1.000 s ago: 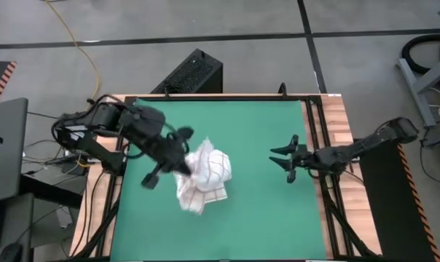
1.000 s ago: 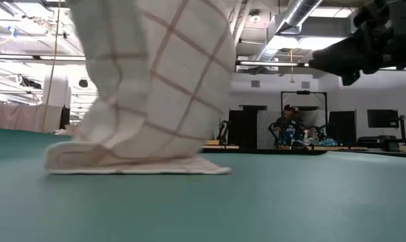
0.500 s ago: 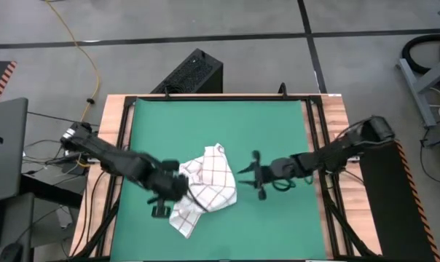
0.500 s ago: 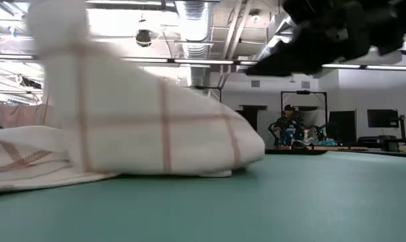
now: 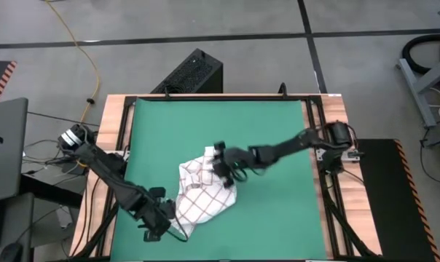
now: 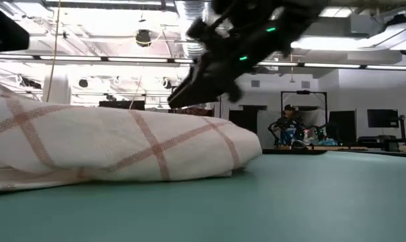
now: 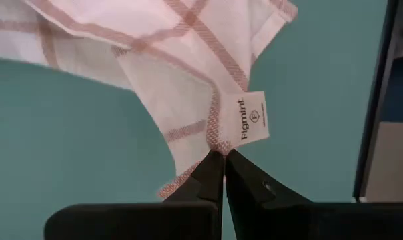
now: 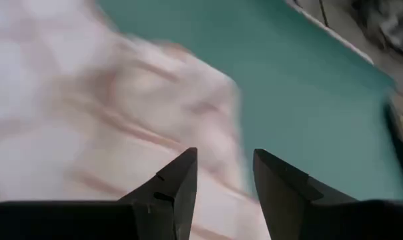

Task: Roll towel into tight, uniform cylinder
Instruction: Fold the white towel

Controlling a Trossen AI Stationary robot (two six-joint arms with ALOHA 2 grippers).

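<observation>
Motion smears the thin white red-checked towel (image 8: 88,120) in the right wrist view, and the low view's left edge crops it.

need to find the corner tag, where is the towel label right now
In the left wrist view the white label sits on the towel corner, just beyond the left gripper, whose jaws pinch that corner.

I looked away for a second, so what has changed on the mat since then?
The left gripper, jaws shut on the towel by its label, dragged it toward the mat's near-left corner, so the raised bundle now lies low. The right gripper swung in from the right edge to above the towel, jaws open. The green mat stayed put.
</observation>
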